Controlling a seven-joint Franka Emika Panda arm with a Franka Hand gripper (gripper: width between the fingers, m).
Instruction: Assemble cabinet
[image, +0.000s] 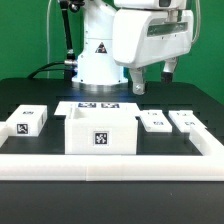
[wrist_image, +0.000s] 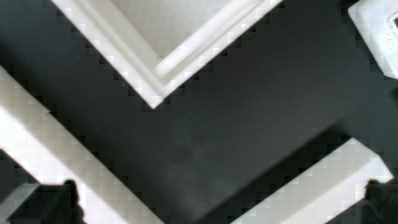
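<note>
The large white cabinet box (image: 100, 133) stands open-topped on the dark table with a tag on its front. A corner of its rim shows in the wrist view (wrist_image: 164, 60). A white block (image: 30, 120) lies to the exterior view's left of it. Two small white panels (image: 153, 121) (image: 185, 120) lie to its right. My gripper (image: 152, 78) hangs in the air behind and to the right of the box. It is open and empty, with its fingertips (wrist_image: 45, 203) wide apart over bare table (wrist_image: 214, 150).
The marker board (image: 100, 105) lies flat behind the box. The long white border rail (image: 110, 166) runs along the table's front and up the right side. Two white diagonal strips (wrist_image: 36, 130) cross the wrist view. The robot's base (image: 98, 55) stands at the back.
</note>
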